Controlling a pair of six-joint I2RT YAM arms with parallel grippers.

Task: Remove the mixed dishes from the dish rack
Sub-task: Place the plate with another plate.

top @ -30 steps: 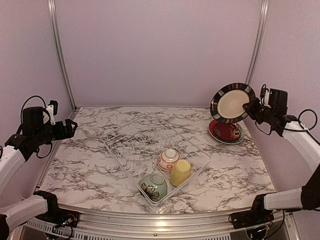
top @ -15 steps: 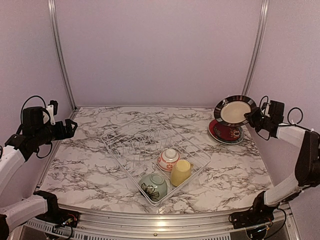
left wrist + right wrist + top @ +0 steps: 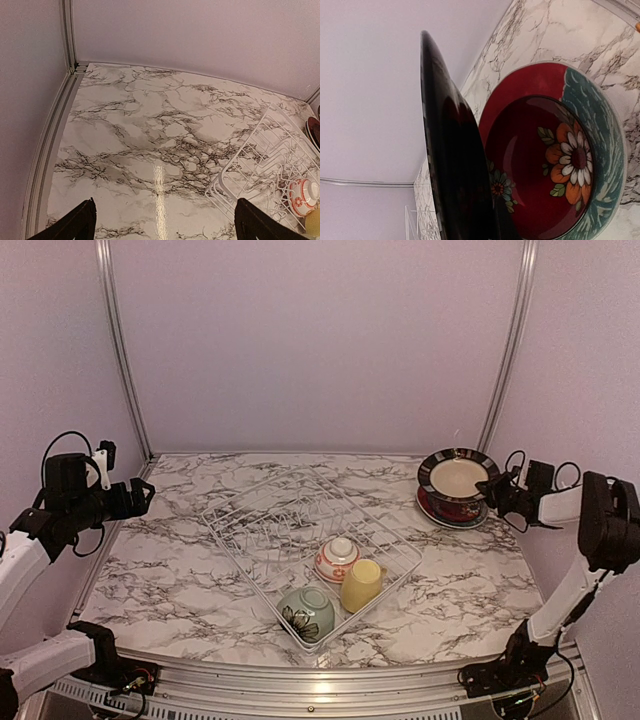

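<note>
Found the white wire dish rack (image 3: 262,518) lying diagonally at the middle of the marble tabletop (image 3: 170,560), with rows of upright tines bare across its far half. Counted three pieces in its near corner: a small red-patterned white bowl (image 3: 337,558) turned foot-up, a yellow cup (image 3: 361,585) just beside it, and a green flowered bowl (image 3: 306,613) nearest the front edge. Saw a black-rimmed plate (image 3: 457,475) with a cream centre and striped rim at the far right, pinched at its right edge by the right end effector (image 3: 492,486), with jaws narrowed on the rim. Held tilted over a stack there: a red-and-teal plate (image 3: 600,130) under a dark red dish (image 3: 530,165) painted with an orange flower; could not tell whether touching that stack. Noted the left end effector (image 3: 145,495) spread wide and holding nothing, above the left edge of the tabletop, well apart from the rack.
</note>
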